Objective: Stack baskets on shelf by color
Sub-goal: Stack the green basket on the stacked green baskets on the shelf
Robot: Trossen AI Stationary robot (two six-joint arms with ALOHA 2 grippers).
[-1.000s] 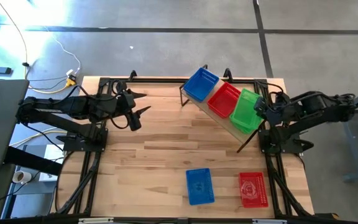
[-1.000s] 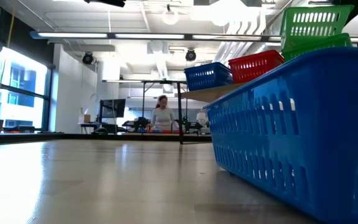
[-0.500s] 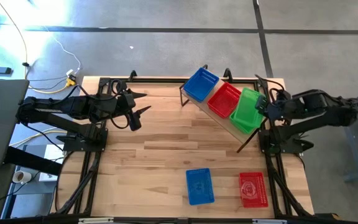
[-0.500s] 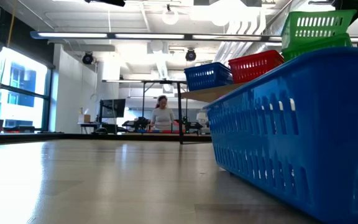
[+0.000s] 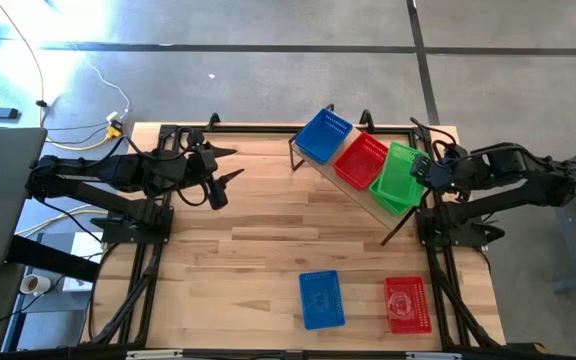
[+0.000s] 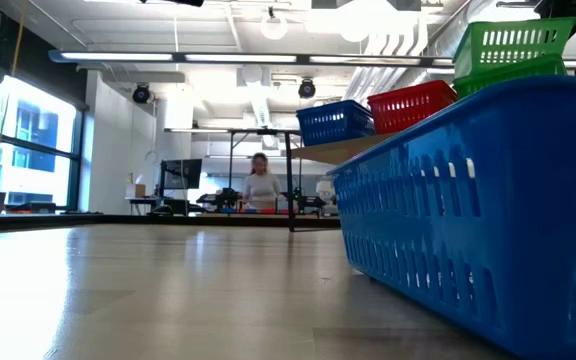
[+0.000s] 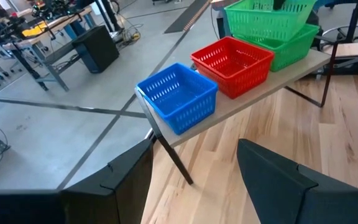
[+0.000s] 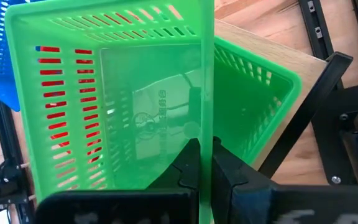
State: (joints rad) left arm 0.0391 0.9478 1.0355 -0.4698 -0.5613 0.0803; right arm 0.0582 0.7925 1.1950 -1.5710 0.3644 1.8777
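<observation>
Right gripper [image 8: 205,163] clamped on upper green basket's [image 5: 405,167] wall, tilted above lower green basket [image 8: 253,106] on the shelf [image 7: 260,93]. Left gripper [image 5: 226,166] part open, empty, over the table's far left.

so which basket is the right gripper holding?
The upper green basket, tilted above the green one already on the shelf. The right gripper is shut on its wall; the red and blue baskets sit untouched.

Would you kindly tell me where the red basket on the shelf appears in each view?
High view: red basket, middle of the shelf.
Low view: upper right, beside the blue basket.
Left wrist view: upper centre.
Right wrist view: only red glimpsed through green mesh.
Shared landmark: the tilted green basket.
</observation>
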